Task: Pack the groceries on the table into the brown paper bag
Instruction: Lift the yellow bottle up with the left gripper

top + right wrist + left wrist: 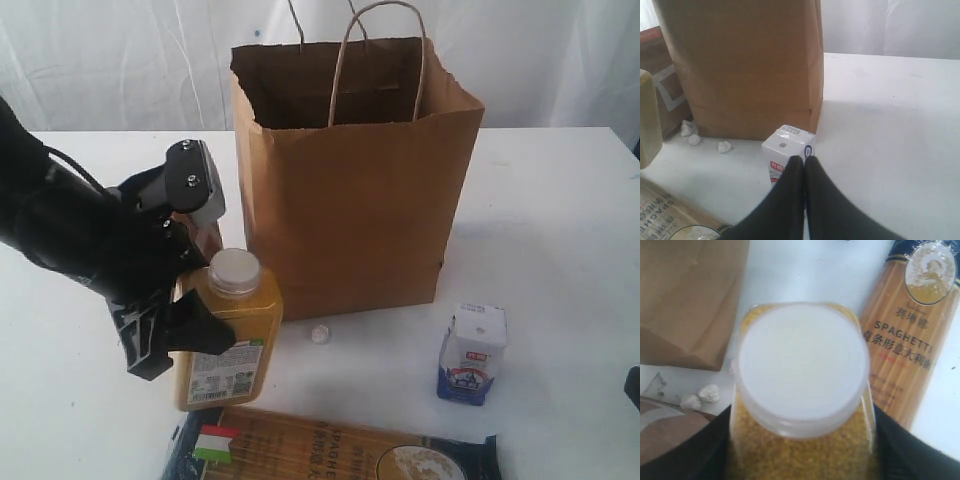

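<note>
Yellow white-capped bottle (228, 335) clamped in your left hand (205, 325) beside the brown paper bag (350, 190); your right hand (804, 165) pinched closed, empty, near the white-blue carton (785, 147).

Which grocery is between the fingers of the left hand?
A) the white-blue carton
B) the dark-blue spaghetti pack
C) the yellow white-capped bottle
C: the yellow white-capped bottle sits between the dark fingers of the left hand; the white-blue carton and the spaghetti pack are apart from it.
</note>
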{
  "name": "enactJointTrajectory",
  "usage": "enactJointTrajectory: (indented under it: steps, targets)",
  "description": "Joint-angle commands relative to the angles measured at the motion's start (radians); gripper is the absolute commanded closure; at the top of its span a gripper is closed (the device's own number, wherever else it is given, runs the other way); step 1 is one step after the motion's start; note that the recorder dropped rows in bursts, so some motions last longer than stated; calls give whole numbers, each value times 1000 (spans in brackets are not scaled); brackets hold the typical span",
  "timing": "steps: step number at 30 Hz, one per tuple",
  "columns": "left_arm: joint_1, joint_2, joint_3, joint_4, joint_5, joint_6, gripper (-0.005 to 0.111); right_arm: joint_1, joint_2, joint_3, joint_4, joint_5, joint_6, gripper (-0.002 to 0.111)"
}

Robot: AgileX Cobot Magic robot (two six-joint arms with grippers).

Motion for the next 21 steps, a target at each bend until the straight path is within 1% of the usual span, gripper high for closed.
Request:
enactJointTrajectory:
  steps: [1,7,10,13,18,21]
  targets:
    - [0,-108,-8,17,-16,-94,107,-4,-6,5,4,-4,3,108]
    - [0,-257,-8,119,-79,-220,107,-4,-6,5,4,-4,3,108]
    - [0,-324,-8,166,-135,-280,107,-4,-6,5,4,-4,3,108]
    - [0,-387,-18,171,-200,-293,107,-4,-6,5,4,-4,3,108]
    - [0,-426,-93,171,-297,-320,107,-4,-6,5,4,-4,3,108]
    - [0,-410,-180,171,-336,-319,107,-4,-6,5,4,-4,3,108]
